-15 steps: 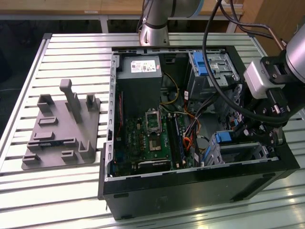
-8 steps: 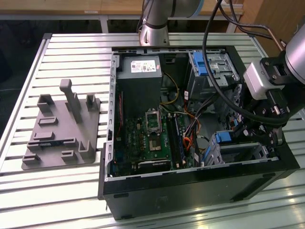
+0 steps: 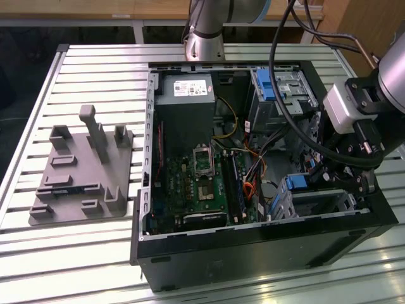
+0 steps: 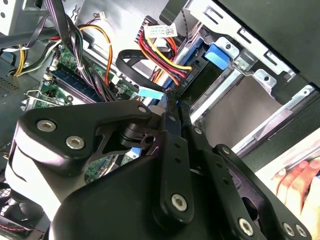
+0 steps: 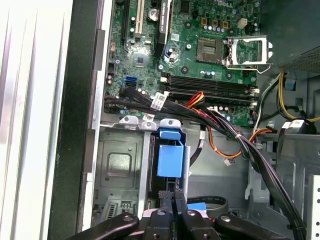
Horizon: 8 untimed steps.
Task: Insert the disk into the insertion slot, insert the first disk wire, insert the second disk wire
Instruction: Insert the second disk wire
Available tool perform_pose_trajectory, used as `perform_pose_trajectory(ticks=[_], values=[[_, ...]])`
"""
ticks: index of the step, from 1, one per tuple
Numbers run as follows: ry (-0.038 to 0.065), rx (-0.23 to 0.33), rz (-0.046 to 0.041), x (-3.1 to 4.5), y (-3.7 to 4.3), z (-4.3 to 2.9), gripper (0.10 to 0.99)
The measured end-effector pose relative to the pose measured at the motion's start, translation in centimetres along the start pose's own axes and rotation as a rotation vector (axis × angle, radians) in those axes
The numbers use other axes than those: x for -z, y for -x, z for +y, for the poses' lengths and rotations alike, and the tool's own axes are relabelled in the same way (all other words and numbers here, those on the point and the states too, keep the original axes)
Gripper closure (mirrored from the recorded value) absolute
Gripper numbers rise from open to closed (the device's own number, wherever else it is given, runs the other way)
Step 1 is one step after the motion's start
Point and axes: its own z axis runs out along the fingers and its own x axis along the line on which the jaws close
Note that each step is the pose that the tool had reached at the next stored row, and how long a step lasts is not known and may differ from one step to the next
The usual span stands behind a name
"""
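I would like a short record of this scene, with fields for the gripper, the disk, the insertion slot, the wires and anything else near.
gripper: shut, inside the open computer case, just above the drive cage
disk: blue carrier already seated in the cage
insertion slot: grey metal cage by the case wall
wires: bundle lying across the motherboard beside the cage
other: grey fixture plate on the table; a hand at the case edge

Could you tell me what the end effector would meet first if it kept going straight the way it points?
Probably the disk in its slot: the end effector points at its near edge. Depth is unclear.
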Motion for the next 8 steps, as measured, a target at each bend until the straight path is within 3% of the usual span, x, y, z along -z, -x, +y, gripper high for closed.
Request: perform_pose_trajectory(ticks=[8], values=[[0.001, 0.004, 0.0002, -0.05, -0.01, -0.04, 0.941]])
